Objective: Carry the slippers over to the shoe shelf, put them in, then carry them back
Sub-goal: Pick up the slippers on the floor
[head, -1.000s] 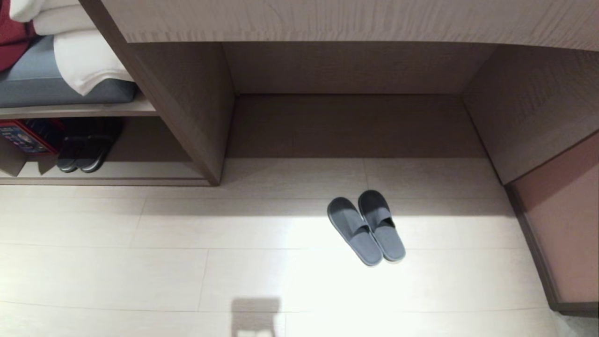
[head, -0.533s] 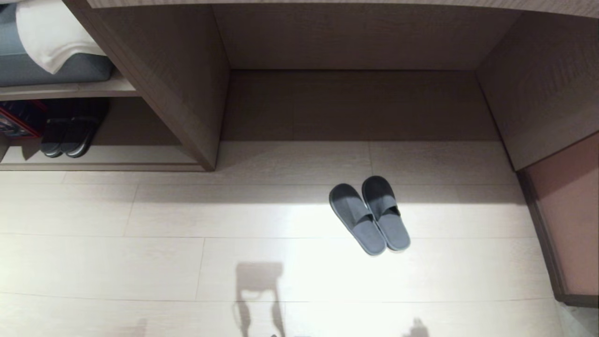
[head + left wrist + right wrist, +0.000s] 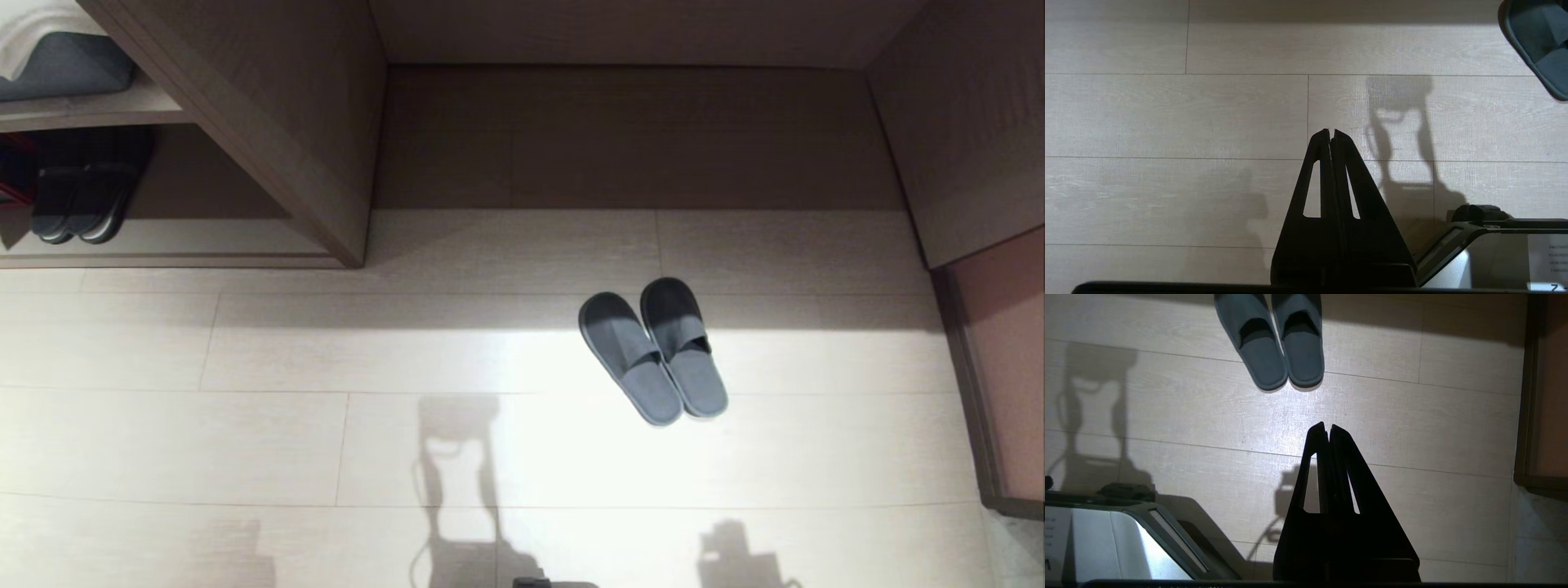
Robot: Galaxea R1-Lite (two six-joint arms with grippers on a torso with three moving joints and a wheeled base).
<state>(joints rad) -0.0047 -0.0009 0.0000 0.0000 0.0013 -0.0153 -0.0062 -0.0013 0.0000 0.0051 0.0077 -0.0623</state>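
The grey-blue slippers lie side by side on the pale floor, toes towards the wooden unit; the right wrist view has them ahead of the fingers, and one slipper's edge shows in a corner of the left wrist view. The shoe shelf is the low cubby at far left, with a pale board and a brown edge. Neither arm is in the head view. My left gripper and my right gripper hang shut and empty above bare floor, short of the slippers.
A black pair with white sole edges sits inside the shelf. A brown upright panel divides it from a wide shadowed recess. A pinkish panel bounds the right. My base shows near both grippers.
My base has rolled forwards, so the whole scene slid up the picture and the arms' shadows came in at the bottom. The slippers lie where they were.
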